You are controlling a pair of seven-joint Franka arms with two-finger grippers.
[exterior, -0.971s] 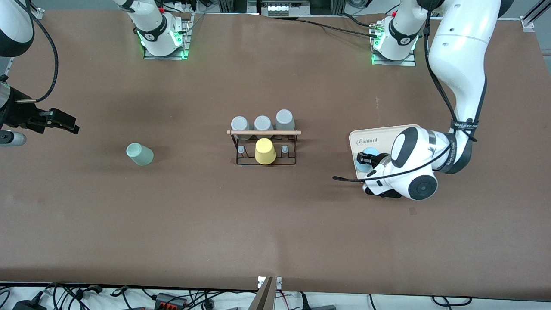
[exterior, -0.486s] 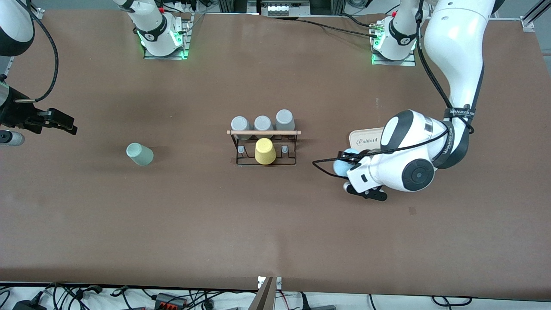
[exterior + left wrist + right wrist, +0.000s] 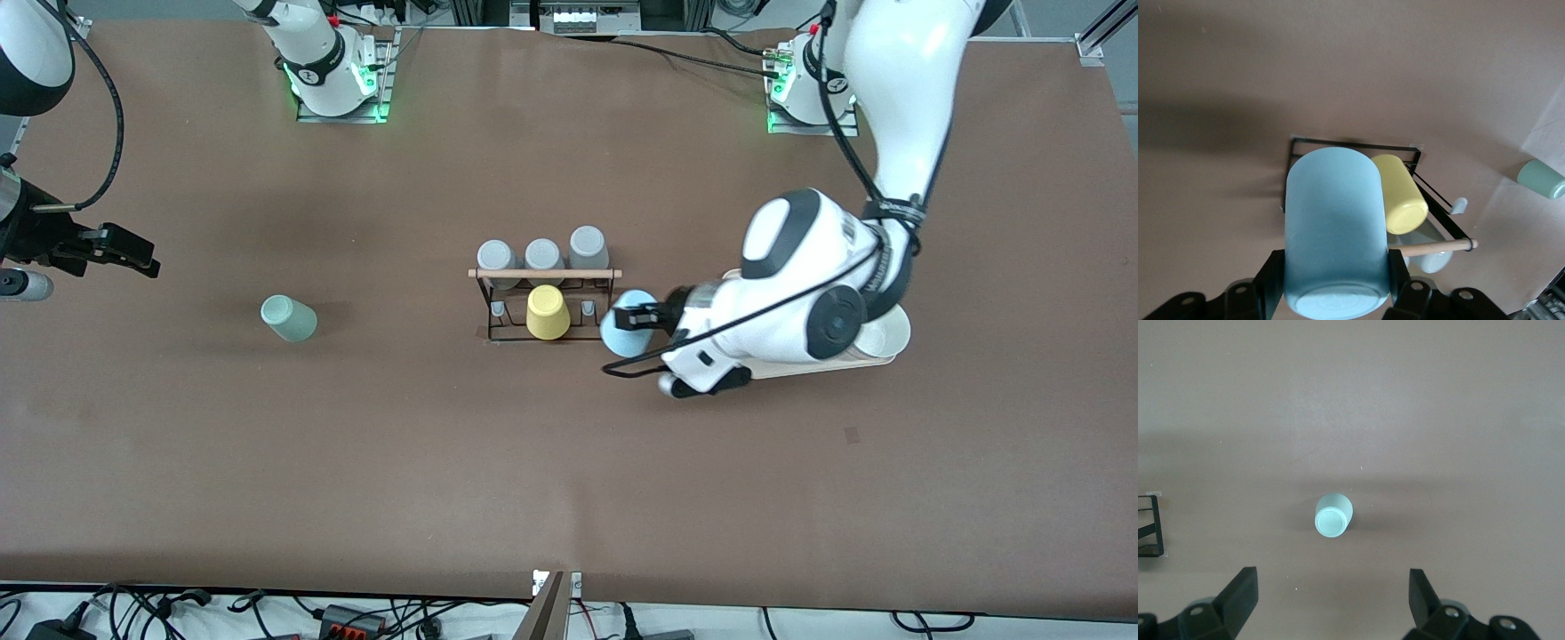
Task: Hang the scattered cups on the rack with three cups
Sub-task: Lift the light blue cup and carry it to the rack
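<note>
My left gripper [image 3: 642,318] is shut on the light blue cup [image 3: 625,336] and holds it in the air beside the rack [image 3: 544,274], at the rack's end toward the left arm. In the left wrist view the blue cup [image 3: 1333,227] sits between the fingers [image 3: 1269,283], over the rack's black frame [image 3: 1351,143]. The rack bears a yellow cup [image 3: 547,313] and three grey cups [image 3: 544,255]. The sage green cup [image 3: 288,318] stands on the table toward the right arm's end. My right gripper [image 3: 124,253] is open and empty.
A cream tray [image 3: 827,363] lies under the left arm, mostly hidden, with a white bowl [image 3: 889,333] on it. The yellow cup [image 3: 1401,193] and the wooden rod [image 3: 1435,247] are close beside the held cup. Brown table lies open nearer to the front camera.
My left gripper has carried the light blue cup from the tray across to the end of the rack. The right gripper and the green cup have stayed where they were.
</note>
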